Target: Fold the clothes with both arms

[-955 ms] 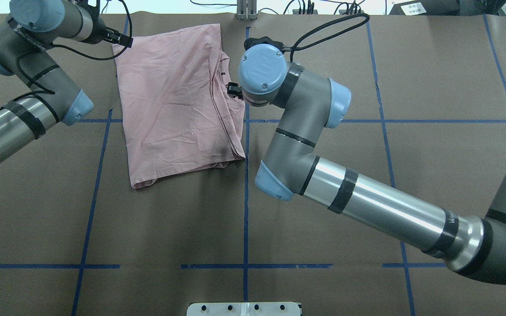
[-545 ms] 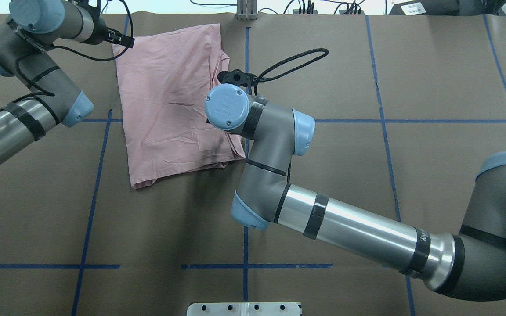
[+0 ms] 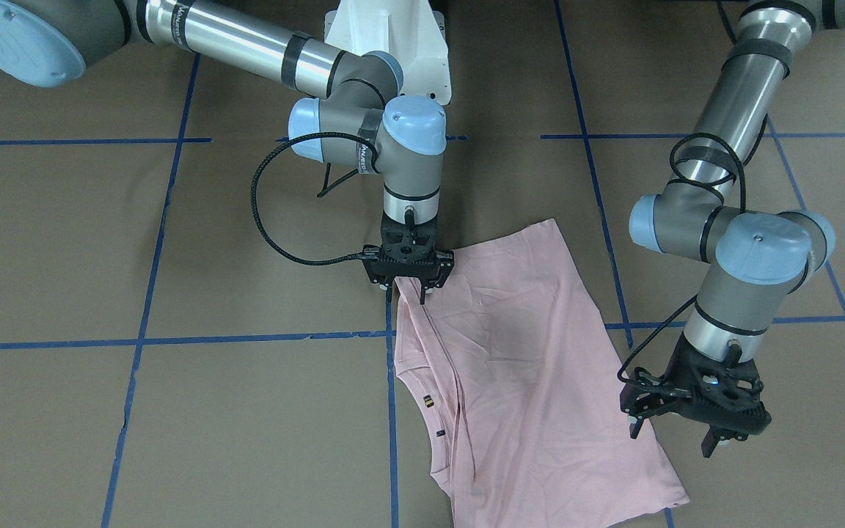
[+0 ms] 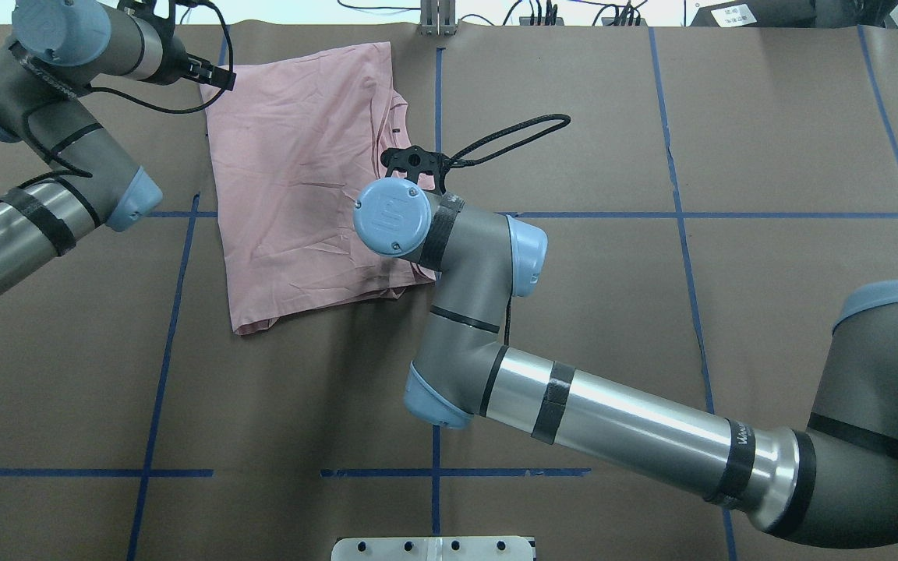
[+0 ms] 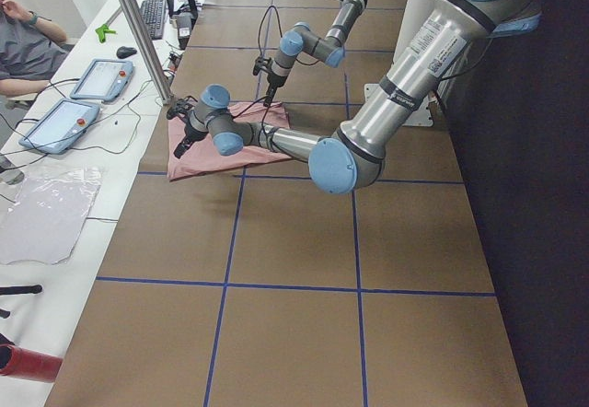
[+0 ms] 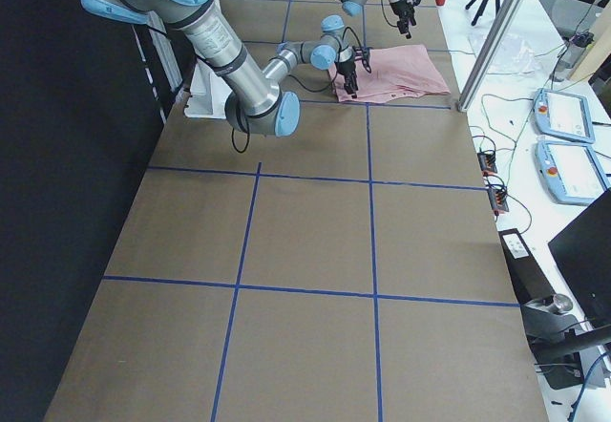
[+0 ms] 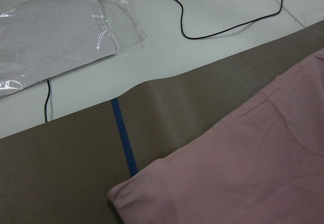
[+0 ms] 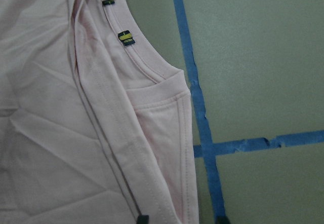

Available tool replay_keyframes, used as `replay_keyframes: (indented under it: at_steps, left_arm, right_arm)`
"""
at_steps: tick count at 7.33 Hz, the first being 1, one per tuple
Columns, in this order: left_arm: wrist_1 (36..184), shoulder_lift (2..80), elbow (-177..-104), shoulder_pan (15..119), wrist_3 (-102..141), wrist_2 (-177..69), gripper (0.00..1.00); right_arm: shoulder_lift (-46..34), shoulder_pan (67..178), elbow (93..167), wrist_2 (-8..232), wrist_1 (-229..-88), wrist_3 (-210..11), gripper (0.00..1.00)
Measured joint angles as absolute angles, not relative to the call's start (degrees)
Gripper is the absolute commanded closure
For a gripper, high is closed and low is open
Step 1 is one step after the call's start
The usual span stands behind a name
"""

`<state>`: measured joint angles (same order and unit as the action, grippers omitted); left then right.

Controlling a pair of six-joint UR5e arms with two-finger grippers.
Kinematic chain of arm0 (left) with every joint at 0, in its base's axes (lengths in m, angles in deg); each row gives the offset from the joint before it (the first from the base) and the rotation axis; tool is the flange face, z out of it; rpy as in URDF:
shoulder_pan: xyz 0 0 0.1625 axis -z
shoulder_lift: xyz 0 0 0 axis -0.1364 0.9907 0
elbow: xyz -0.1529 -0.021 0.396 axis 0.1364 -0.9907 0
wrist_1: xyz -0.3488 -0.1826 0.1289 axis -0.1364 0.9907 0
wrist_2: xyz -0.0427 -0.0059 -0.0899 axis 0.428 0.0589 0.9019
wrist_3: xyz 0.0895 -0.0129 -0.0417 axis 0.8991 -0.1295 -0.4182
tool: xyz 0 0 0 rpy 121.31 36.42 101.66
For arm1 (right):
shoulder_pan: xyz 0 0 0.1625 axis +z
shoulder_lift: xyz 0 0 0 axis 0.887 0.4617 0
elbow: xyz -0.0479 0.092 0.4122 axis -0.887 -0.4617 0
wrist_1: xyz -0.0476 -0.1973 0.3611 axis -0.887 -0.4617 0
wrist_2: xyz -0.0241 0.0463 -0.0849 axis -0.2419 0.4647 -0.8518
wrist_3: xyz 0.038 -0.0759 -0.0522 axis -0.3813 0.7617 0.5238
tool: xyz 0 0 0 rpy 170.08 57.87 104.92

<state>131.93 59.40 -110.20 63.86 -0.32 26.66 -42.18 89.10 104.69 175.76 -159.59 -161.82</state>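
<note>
The pink T-shirt (image 4: 293,171) lies folded on the far left part of the brown surface (image 4: 652,351). Its far edge is close to the surface's far edge. From overhead, the right arm's blue cap (image 4: 392,216) hides the shirt's near right side and most of the right pincer (image 3: 407,295). That pincer is partly open and holds nothing. One fingertip (image 8: 143,218) is over the cloth, the other over the blue tape (image 8: 202,133). The left pincer (image 3: 671,440) hangs wide open at the shirt's left edge, near the far corner.
</note>
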Motion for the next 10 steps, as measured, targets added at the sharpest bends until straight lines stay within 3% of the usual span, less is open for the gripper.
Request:
replay_keyframes:
  at_steps: [4, 10]
  left_arm:
    - [131.9, 59.0, -110.5, 63.8, -0.3, 26.7, 0.0]
    - [131.9, 58.6, -110.8, 63.8, -0.3, 26.7, 0.0]
  right_arm:
    - [-42.3, 88.3, 103.5, 174.2, -159.2, -162.6, 0.56]
    - [-42.2, 88.2, 103.2, 173.7, -157.5, -163.4, 0.56]
